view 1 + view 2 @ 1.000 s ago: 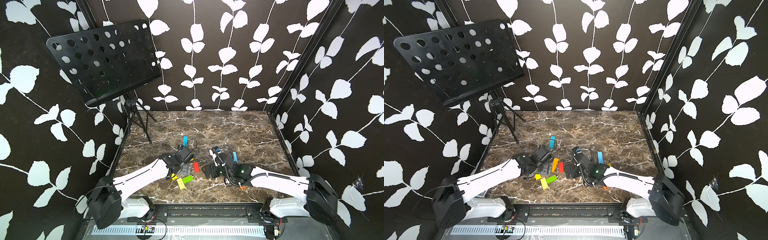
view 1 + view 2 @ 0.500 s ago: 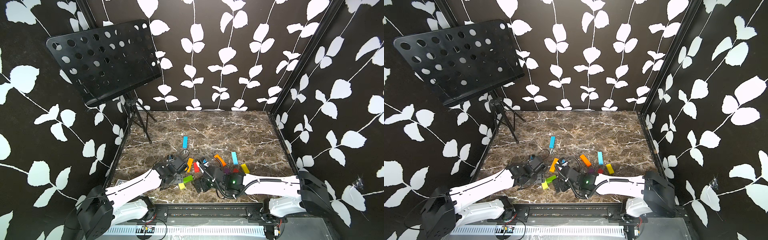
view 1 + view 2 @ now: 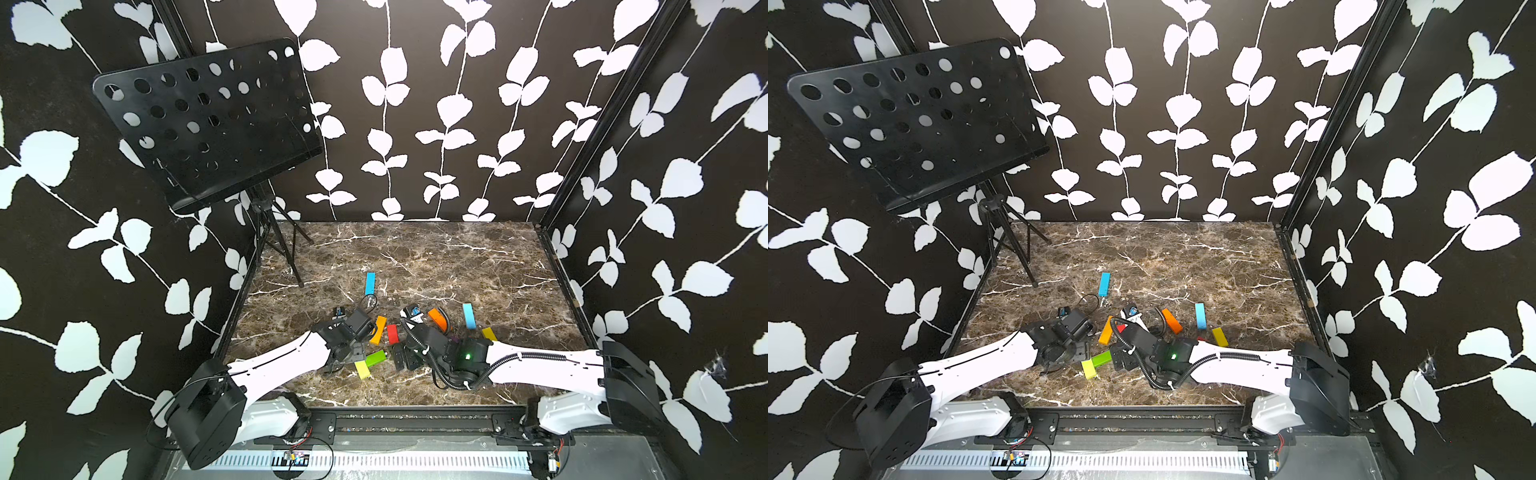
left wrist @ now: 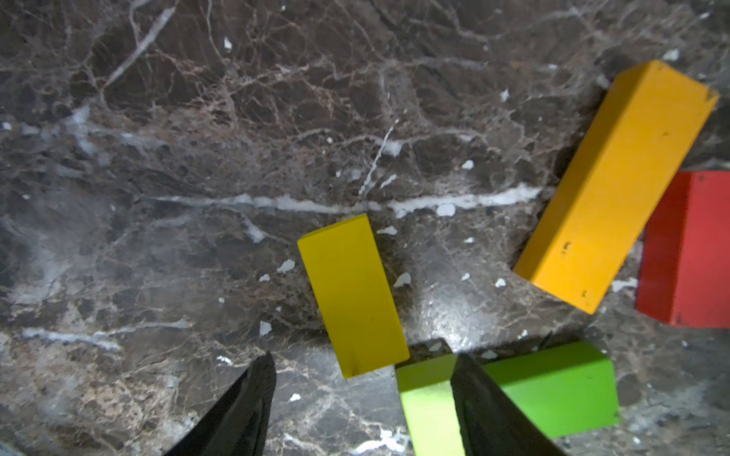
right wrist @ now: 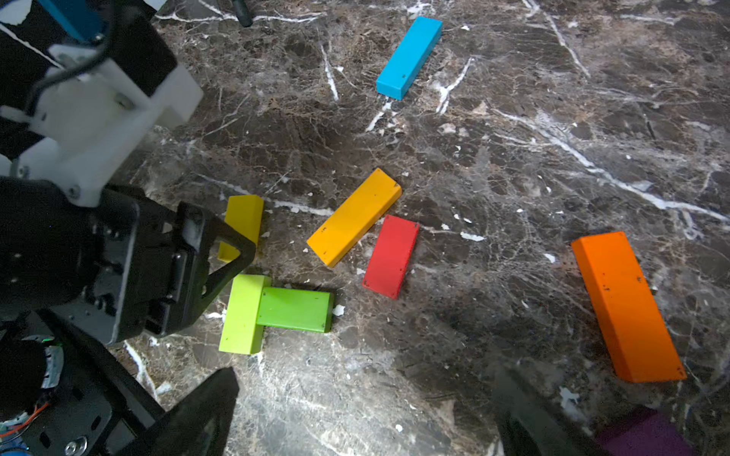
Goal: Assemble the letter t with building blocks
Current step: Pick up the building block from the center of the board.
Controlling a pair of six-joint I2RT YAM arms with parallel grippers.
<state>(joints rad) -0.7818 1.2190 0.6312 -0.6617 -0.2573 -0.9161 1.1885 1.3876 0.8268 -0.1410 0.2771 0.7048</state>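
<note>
Left fingers [image 4: 245, 402] are open and empty; the yellow block [image 4: 351, 296] lies lengthwise just ahead of them. Right fingers [image 5: 205, 410] open too.

White arm links [image 3: 282, 365]; black joints [image 3: 208, 415]; ribbed black cable [image 3: 519, 358]; green light [image 3: 468, 355].

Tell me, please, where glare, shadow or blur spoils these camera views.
Left wrist view: a glare patch whitens the table beside the yellow block, and the left gripper is out of focus. Right wrist view: the purple block lies in shadow; the right gripper is dark and blurred. In both top views: even light, sharp, though the far blue block looks tiny.
</note>
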